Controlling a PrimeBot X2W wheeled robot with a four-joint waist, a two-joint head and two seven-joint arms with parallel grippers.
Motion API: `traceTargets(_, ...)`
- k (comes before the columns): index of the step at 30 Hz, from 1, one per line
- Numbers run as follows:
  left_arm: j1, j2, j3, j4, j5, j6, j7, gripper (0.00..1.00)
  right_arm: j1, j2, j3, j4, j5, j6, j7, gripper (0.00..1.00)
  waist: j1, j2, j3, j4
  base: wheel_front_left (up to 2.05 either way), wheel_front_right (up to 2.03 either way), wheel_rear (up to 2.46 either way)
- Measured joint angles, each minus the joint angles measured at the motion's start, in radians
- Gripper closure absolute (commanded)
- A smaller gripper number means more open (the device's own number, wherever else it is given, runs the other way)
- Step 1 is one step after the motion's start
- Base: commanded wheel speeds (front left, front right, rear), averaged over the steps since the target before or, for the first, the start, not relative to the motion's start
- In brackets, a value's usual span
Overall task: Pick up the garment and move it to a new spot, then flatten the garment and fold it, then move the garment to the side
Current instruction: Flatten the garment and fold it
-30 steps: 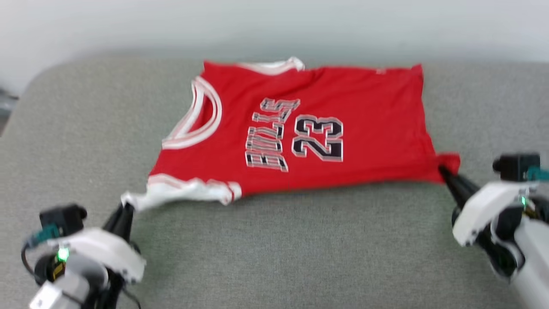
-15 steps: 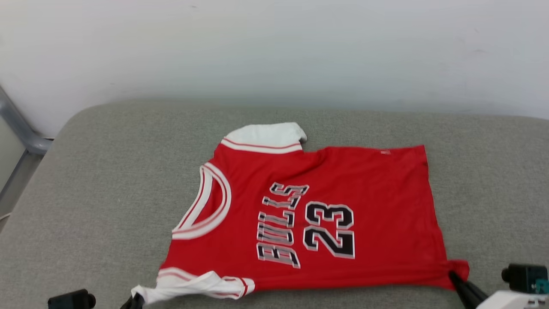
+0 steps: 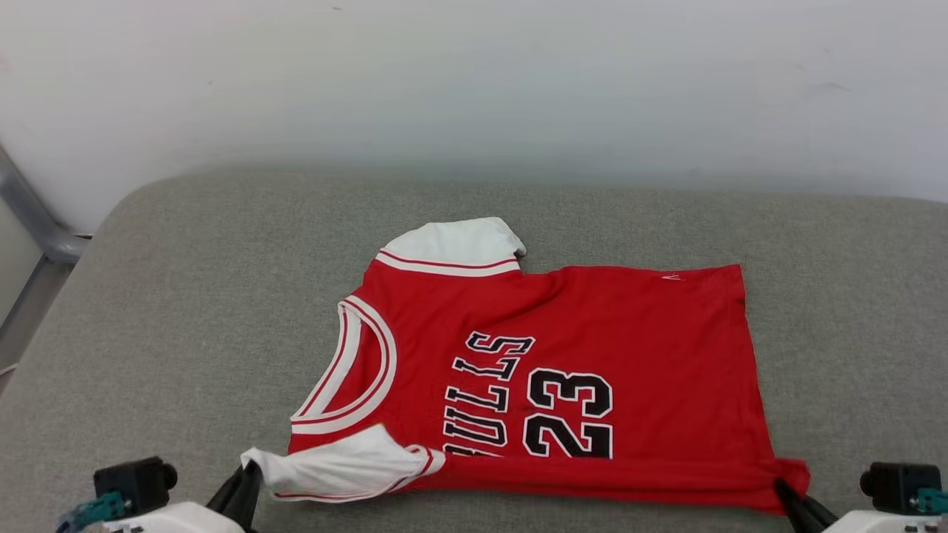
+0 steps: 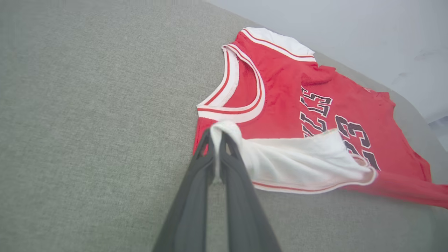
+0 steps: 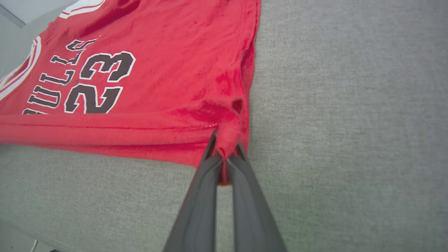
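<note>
The garment (image 3: 592, 348) is a red jersey with white sleeves, lying face up on the grey cushion (image 3: 185, 296), collar to the left, with black lettering and "23". My left gripper (image 3: 248, 474) is shut on the near white sleeve (image 4: 297, 161), which is lifted and folded over the shirt's near edge. My right gripper (image 3: 785, 490) is shut on the near hem corner (image 5: 229, 134), pinched into a red bunch. The near edge is rolled over and covers part of the letters. In the wrist views the left gripper (image 4: 217, 134) and right gripper (image 5: 224, 148) each clamp cloth between the fingertips.
A white wall (image 3: 474, 81) rises behind the cushion. A grey metal frame (image 3: 33, 222) stands at the far left. Bare cushion lies to the left, right and behind the jersey.
The head camera tilted up, so the jersey sits lower in the picture. My left gripper has carried the near edge forward over the shirt, and the white sleeve now lies folded across the lettering's lower end.
</note>
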Motion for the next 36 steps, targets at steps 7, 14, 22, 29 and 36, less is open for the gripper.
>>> traceTargets(7,-0.183,-0.058,-0.031,0.113,0.037,-0.078,-0.014,1.0,-0.112,0.017,0.007,-0.001,-0.044,0.0,0.031,1.0,0.0,0.0,0.043,-0.007,0.0,0.0,0.0)
traceTargets(14,-0.348,-0.107,-0.053,0.269,0.055,-0.168,-0.035,1.0,-0.231,0.002,0.049,0.062,-0.049,-0.001,0.024,1.0,0.0,0.0,0.111,-0.012,0.0,0.0,0.0)
traceTargets(22,-0.477,-0.168,-0.071,0.449,0.062,-0.249,-0.062,1.0,-0.315,-0.011,0.086,0.164,-0.04,-0.001,-0.018,1.0,0.0001,0.0,0.189,-0.017,0.0,0.0,0.0)
traceTargets(29,-0.521,-0.207,-0.114,0.603,0.043,-0.304,0.006,1.0,-0.352,-0.013,0.127,0.235,-0.028,0.0,-0.049,1.0,0.0,0.0,0.218,-0.028,0.0,0.0,0.0)
traceTargets(36,-0.536,-0.22,-0.119,0.689,0.026,-0.321,0.018,1.0,-0.358,-0.013,0.155,0.284,-0.004,0.0,-0.098,0.18,-0.0001,0.0,0.195,-0.033,0.0,0.0,0.0)
